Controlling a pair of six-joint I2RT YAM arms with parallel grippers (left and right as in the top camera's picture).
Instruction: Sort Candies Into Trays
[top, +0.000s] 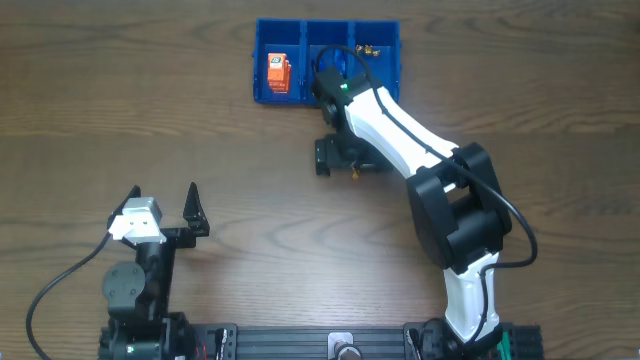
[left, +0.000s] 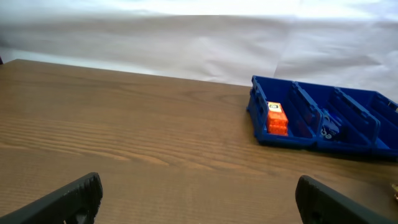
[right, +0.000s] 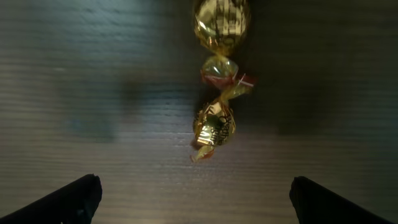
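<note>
Print on the orange packet (top: 278, 73) and gold candy wrappers (right: 214, 127) is too blurred to read.

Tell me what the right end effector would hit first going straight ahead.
Probably the nearer gold-wrapped candy on the table, centred ahead of the right end effector; depth is unclear.

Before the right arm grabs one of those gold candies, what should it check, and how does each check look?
1. Right gripper open: ok.
2. Gold candies lined up with its opening: ok.
3. One candy apart from the others: not ok, they look to be touching.
4. Blue tray close by, compartments open-topped: ok.
5. Left gripper clear of the path: ok, open, near its base.
6. Right gripper's height above the table: cannot tell.
</note>
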